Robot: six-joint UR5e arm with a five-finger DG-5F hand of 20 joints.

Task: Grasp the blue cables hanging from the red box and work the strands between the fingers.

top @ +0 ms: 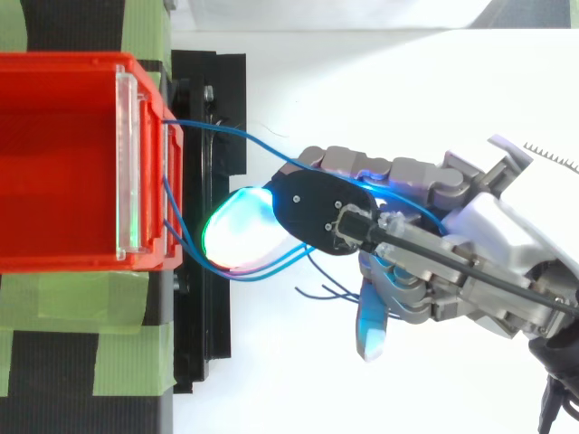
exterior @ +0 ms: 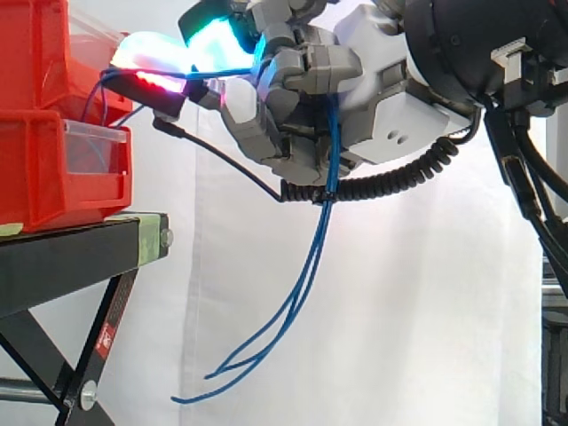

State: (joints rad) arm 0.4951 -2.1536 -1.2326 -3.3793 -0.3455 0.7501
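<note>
While the arm reaches in from the right in the side view, the hand (exterior: 373, 115) lies roughly level, palm turned down and leftward, with its fingers curled round the blue cables (exterior: 332, 160) and gripping them. Its glowing fingertips (exterior: 146, 55) sit just beside the upper of 2 stacked red bins (exterior: 35, 169) on the black stand (exterior: 71, 257). The strands run from the bin's front edge to the fingers, pass through the hand and hang loose below it
</note>
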